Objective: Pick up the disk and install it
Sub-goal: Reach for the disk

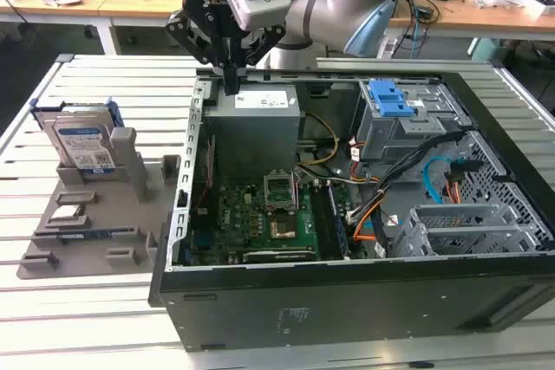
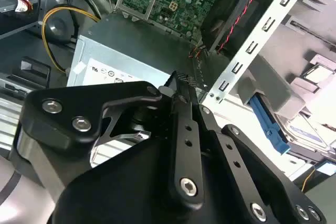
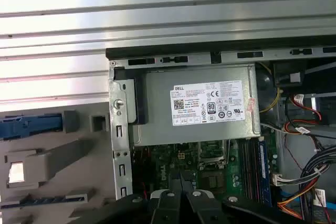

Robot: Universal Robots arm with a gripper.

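The disk [image 1: 82,140] is a silver drive with a white-and-blue label and a blue frame. It stands upright in a grey plastic holder [image 1: 95,210] on the table, at the exterior view's left, outside the computer case. In the second wrist view the disk [image 2: 311,128] shows beyond the case wall. My gripper [image 1: 232,84] hangs over the case's back corner nearest the holder, just above the grey power supply [image 1: 256,108]. Its black fingers are shut with nothing between them. The gripper [image 2: 181,78] is well apart from the disk.
The open computer case [image 1: 347,292] lies on a slatted metal table [image 1: 113,75]. Inside it are the motherboard [image 1: 260,214], loose cables [image 1: 381,205], a drive bay with a blue latch [image 1: 388,97] and a metal cage [image 1: 468,227]. Desks with clutter stand behind.
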